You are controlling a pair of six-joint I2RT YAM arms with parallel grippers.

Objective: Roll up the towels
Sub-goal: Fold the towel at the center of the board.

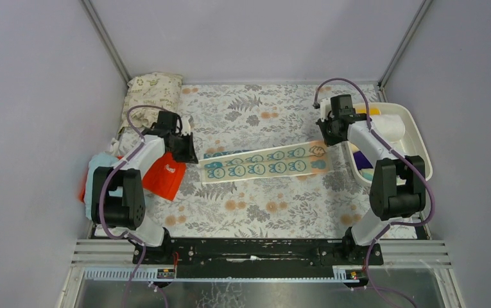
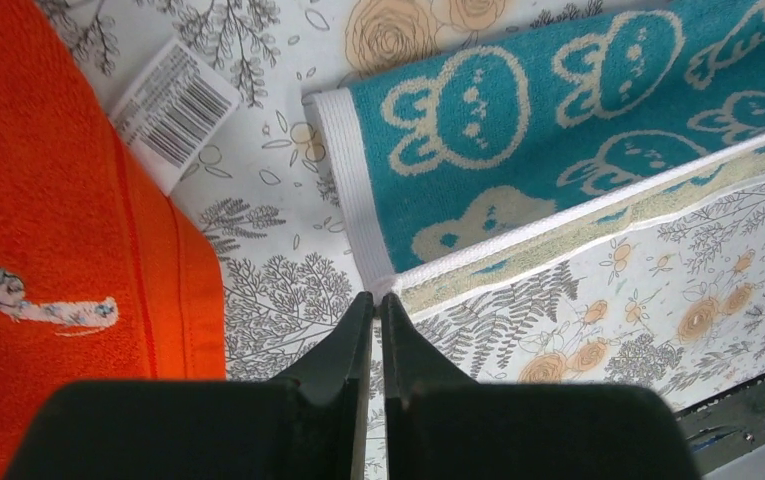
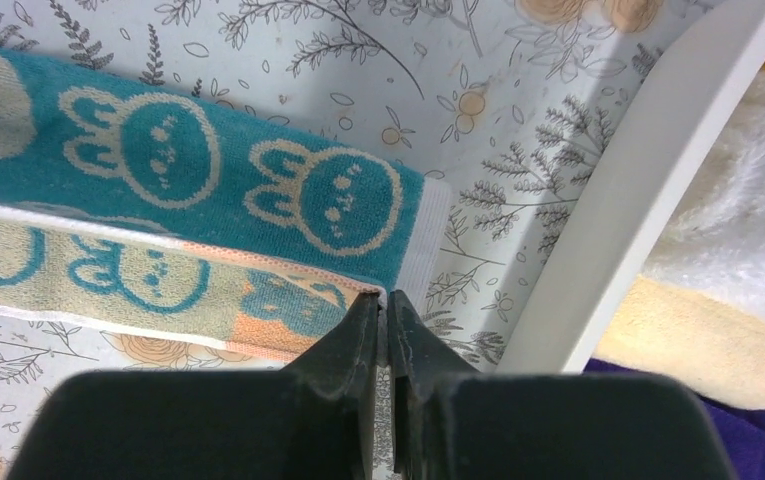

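Note:
A long teal towel (image 1: pixel 265 163) printed with rabbits lies across the floral mat, folded lengthwise so its pale underside shows along the near edge. My left gripper (image 1: pixel 190 156) is shut on its left corner; in the left wrist view the tips (image 2: pixel 376 297) pinch the white hem of the teal towel (image 2: pixel 558 110). At the other end my right gripper (image 1: pixel 324 140) is shut on the right corner, with cloth of the teal towel (image 3: pixel 208 170) between its tips (image 3: pixel 381 297). An orange-red towel (image 1: pixel 165 176) and a light blue towel (image 1: pixel 98 163) lie to the left.
A white bin (image 1: pixel 420 135) at the right holds white (image 3: pixel 748 200), cream (image 3: pixel 698 340) and purple (image 3: pixel 748 430) towels; its rim (image 3: pixel 618 220) is close beside my right gripper. A leaf-printed cushion (image 1: pixel 153 90) sits at the back left. A barcode tag (image 2: pixel 173 115) sticks out from the orange-red towel (image 2: pixel 38 200).

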